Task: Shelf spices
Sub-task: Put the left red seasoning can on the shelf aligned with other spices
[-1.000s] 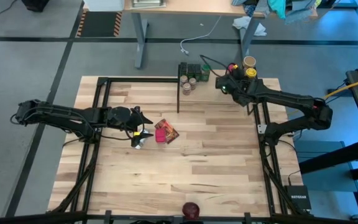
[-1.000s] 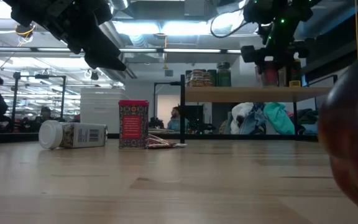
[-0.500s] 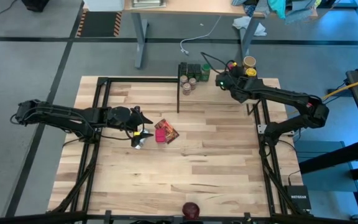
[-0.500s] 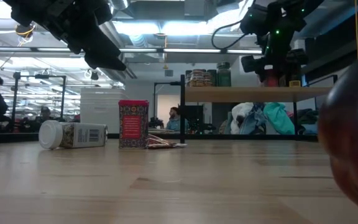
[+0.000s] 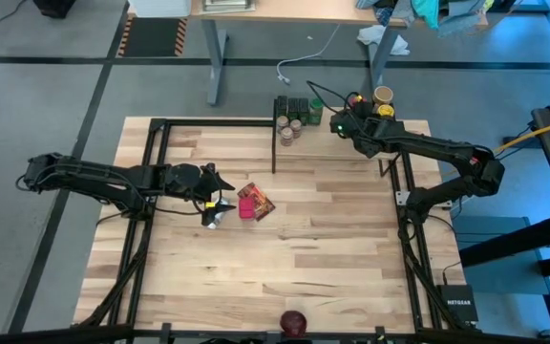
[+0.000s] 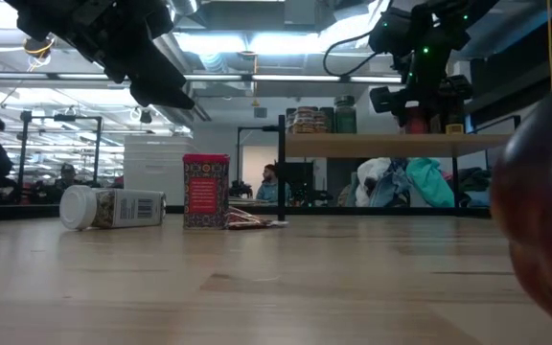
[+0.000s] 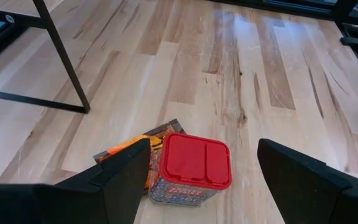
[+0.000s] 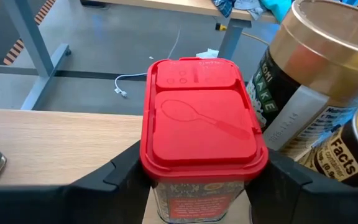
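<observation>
My right gripper pinches a red-lidded box over the shelf — held upright so it stands beside the tan-lidded jar. My left gripper is spread above another red box on the table — ready to drop around it.

— Where is the shelf sitting?
— At the tabletop's far edge, jars crowding its left end.
— Mid-table?
— A box is standing upright, overlapping a flat packet; a bottle is lying left of it.
</observation>
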Controlling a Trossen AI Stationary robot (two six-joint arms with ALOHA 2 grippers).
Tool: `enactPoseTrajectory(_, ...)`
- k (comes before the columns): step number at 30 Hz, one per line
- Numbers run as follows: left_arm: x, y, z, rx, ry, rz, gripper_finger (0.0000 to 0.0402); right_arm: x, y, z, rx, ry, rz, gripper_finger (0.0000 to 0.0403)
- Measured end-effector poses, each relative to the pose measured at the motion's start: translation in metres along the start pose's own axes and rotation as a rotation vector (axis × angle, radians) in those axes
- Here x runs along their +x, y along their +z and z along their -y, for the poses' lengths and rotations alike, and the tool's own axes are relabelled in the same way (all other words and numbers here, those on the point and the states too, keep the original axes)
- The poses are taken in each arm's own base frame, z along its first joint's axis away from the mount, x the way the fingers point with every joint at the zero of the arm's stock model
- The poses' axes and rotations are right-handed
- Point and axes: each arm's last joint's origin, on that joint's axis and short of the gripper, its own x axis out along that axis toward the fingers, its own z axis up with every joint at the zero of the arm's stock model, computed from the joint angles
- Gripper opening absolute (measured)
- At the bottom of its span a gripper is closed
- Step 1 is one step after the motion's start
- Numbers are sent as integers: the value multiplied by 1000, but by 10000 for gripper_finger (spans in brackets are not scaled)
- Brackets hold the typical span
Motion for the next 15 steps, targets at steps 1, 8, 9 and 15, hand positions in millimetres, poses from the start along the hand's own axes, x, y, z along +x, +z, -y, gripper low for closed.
enactPoseTrajectory(1,0,0,0,-7,0,0,290,0,0,0,-2,1,-2,230)
enactPoseTrajectory(8,0,0,0,-34,0,0,290,1,-2,0,-5,9,-17,276)
enactPoseTrajectory(9,0,0,0,-33,0,0,290,1,-2,0,-7,6,-14,281)
enactPoseTrajectory(15,0,0,0,-32,0,0,290,-9,6,7,-4,7,25,291)
